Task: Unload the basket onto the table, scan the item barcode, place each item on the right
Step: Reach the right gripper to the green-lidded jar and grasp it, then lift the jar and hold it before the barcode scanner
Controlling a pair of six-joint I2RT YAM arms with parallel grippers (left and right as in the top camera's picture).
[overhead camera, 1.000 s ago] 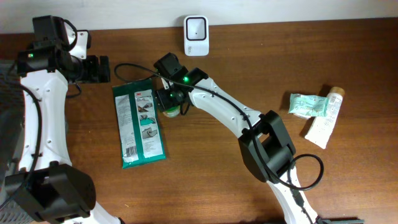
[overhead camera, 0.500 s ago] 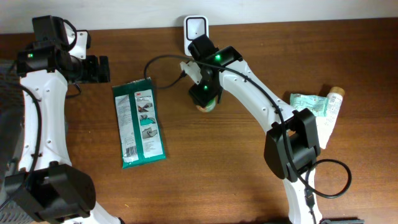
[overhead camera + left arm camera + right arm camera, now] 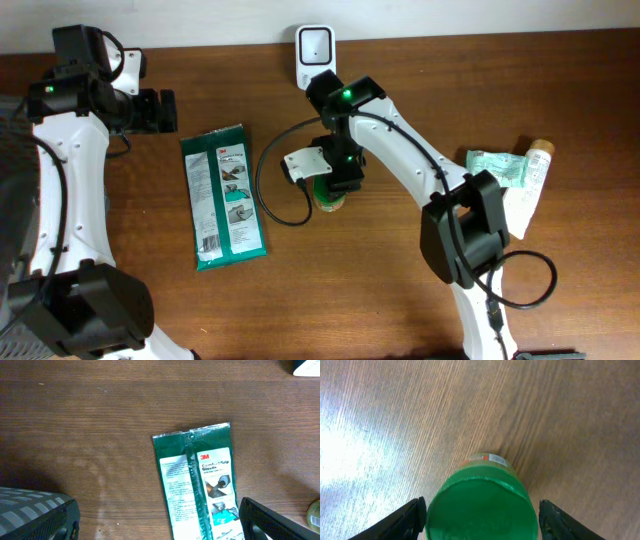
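Here, right gripper [image 3: 338, 178] open over green-lidded jar [image 3: 482, 505] at centre of overhead frame, lid toward wrist, long axis along fingers. Scanner [image 3: 315, 55] stood up-frame, near top edge. Left gripper [image 3: 155, 110] spread empty, upper left; we judged right arm nearer.

Table: brown wooden table top [image 3: 560, 90], grain plain to see, smooth, soft sheen under the light.
Packet: flat green plastic-film packet [image 3: 224, 197], glossy, with white printed panels.
Jar: round jar with green plastic lid [image 3: 482, 505], lid smooth, faintly shiny.
Scanner: white plastic box scanner [image 3: 315, 56], smooth.
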